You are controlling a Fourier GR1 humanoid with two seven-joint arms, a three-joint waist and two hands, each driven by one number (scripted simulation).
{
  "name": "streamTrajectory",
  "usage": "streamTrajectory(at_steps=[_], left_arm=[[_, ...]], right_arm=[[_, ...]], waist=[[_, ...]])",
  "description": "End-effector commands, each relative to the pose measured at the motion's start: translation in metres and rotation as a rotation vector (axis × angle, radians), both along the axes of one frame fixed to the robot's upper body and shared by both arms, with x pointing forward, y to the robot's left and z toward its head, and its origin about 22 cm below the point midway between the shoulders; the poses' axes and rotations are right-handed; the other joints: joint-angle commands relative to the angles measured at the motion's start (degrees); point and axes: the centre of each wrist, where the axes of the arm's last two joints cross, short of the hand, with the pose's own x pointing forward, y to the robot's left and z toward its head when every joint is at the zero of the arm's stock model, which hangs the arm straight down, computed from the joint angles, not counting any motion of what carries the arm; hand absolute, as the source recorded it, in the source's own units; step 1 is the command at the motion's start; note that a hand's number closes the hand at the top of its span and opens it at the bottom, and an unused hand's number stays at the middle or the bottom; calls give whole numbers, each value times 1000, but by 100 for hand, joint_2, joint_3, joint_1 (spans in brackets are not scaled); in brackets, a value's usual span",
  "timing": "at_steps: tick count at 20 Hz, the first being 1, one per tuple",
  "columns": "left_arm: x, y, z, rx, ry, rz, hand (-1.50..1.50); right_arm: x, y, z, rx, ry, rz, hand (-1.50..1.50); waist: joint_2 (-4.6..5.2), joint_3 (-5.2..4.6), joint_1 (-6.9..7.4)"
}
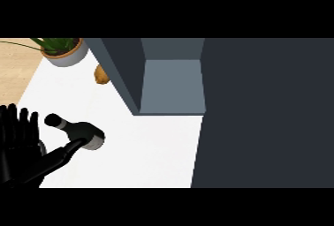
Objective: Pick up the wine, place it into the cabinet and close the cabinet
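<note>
Black left hand (20, 141), fingers spread, rests beside the wine (75, 132) on the white counter (143, 150), the cabinet (171, 84) open to receive it.

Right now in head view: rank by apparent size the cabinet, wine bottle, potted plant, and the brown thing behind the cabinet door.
1. Cabinet, by far the largest.
2. Wine bottle and potted plant look about alike; the plant is cut off by the frame and farther away, so unranked.
3. Brown object, smallest, partly hidden by the door.

The dark wine bottle (76, 132) stands upright on the white counter, left of the open grey cabinet (171, 84).
</note>
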Motion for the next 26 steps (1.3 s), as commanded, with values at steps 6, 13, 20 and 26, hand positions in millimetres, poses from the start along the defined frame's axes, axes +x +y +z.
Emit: streamTrajectory(at_steps=[6, 13, 20, 26], left_arm=[[-5, 23, -30, 23, 10, 32, -150], [3, 33, -56, 3, 19, 21, -150], [4, 34, -93, -11, 26, -11, -150], [17, 29, -109, -23, 17, -19, -150]], right_arm=[[-25, -2, 15, 46, -45, 34, -150], [-37, -7, 22, 32, -52, 40, -150], [-31, 0, 25, 29, -63, 41, -150], [-33, -7, 17, 29, -51, 48, -150]], waist=[[0, 3, 15], [-2, 3, -9], [-1, 1, 7], [1, 3, -11]])
